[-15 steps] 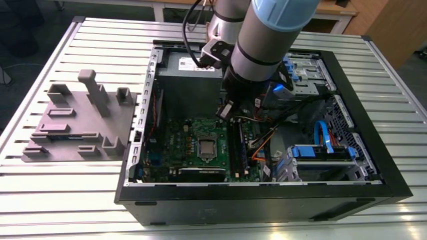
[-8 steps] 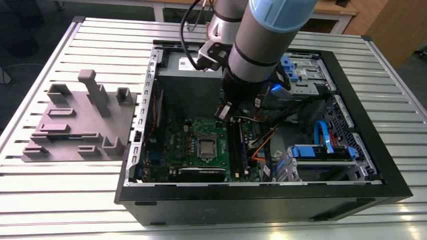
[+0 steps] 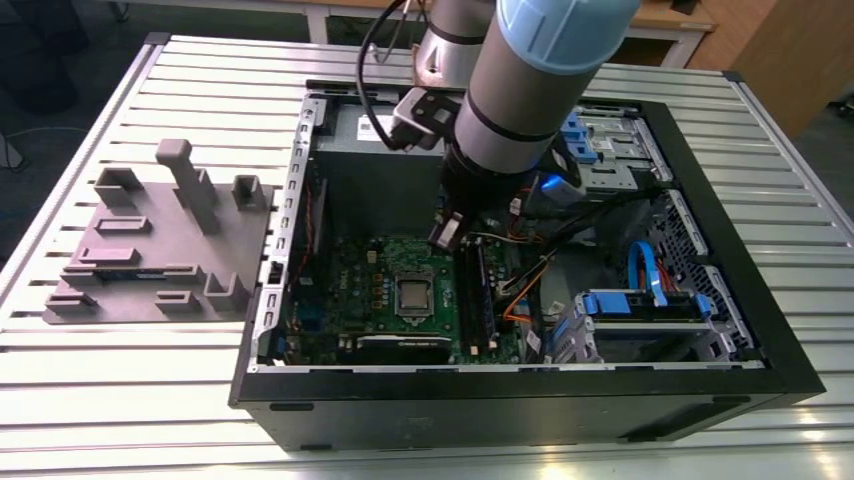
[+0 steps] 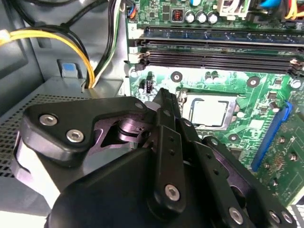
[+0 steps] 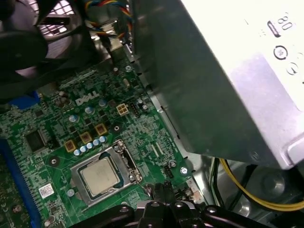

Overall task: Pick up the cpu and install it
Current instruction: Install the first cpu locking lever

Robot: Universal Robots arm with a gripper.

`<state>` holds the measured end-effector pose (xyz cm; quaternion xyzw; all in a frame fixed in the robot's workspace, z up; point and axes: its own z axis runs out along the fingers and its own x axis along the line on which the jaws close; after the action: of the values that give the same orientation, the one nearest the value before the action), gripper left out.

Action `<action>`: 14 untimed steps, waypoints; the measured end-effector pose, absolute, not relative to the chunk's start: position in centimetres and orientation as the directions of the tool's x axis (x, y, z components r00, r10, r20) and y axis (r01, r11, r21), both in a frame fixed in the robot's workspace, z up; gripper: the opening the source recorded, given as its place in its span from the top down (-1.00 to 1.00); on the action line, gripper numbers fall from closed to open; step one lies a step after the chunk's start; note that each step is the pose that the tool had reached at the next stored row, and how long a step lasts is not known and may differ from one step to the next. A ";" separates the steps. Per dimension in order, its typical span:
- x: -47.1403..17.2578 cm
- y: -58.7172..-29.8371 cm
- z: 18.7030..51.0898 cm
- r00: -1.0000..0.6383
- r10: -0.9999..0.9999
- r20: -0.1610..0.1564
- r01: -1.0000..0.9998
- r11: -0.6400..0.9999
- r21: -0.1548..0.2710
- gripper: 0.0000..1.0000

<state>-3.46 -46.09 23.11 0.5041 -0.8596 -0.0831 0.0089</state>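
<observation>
The cpu (image 3: 415, 294) lies flat in the silver-framed socket on the green motherboard (image 3: 354, 290), its shiny top facing up. Both wrist views show it too, cpu (image 4: 209, 112) and cpu (image 5: 98, 175), sitting inside the socket frame. My gripper (image 3: 445, 238) hangs inside the open computer case, a little above the board and just beyond the socket toward the power supply. Its black fingers (image 4: 166, 137) meet at the tip with nothing between them. The gripper (image 5: 161, 189) is apart from the cpu and touches nothing.
A grey blocky fixture (image 3: 160, 250) stands on the slatted table at the exterior view's left. The case wall (image 3: 521, 395) rings the work area. A silver power supply (image 5: 228, 71), yellow cables (image 4: 85, 61), memory slots (image 4: 213, 47) and a blue drive cage (image 3: 641, 300) crowd the board.
</observation>
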 end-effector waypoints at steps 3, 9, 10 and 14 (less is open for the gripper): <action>-3.5 -46.1 23.1 -0.471 -0.879 -0.069 -0.876 0.457 0.151 0.80; -3.5 -46.1 23.5 -0.440 -0.895 -0.072 -0.892 0.427 0.147 0.80; -3.5 -46.1 23.6 -0.437 -0.897 -0.073 -0.894 0.424 0.146 0.80; -3.6 -46.1 23.6 -0.404 -0.912 -0.074 -0.909 0.391 0.142 0.80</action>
<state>-3.58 -46.11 23.61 0.5458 -0.8340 -0.0802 0.0079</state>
